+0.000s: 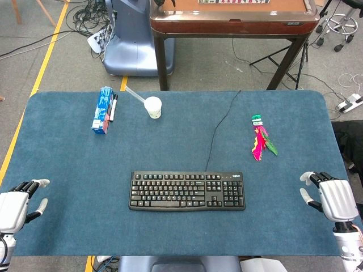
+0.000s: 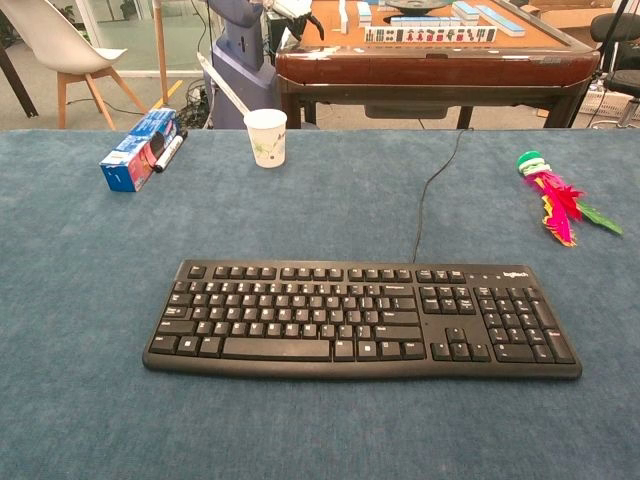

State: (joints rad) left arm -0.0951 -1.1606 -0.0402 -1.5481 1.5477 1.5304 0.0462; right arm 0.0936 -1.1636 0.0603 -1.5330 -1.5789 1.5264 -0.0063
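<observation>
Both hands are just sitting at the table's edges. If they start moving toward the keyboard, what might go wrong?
1. The keyboard's cable trails across the cloth to the far edge; a passing hand might snag it and drag the keyboard.
2. The paper cup stands upright with a straw leaning out; a sweep toward the back could probably tip it.
3. The marker rests beside the blue box; a nudge to the box may roll it away.
The left hand and right hand are open, touching nothing.

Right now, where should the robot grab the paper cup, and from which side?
Probably round the middle of the paper cup, coming from the front. It stands upright, and the straw leans out of its top toward the left, so a grasp from above looks awkward. The left hand is on that side.
</observation>
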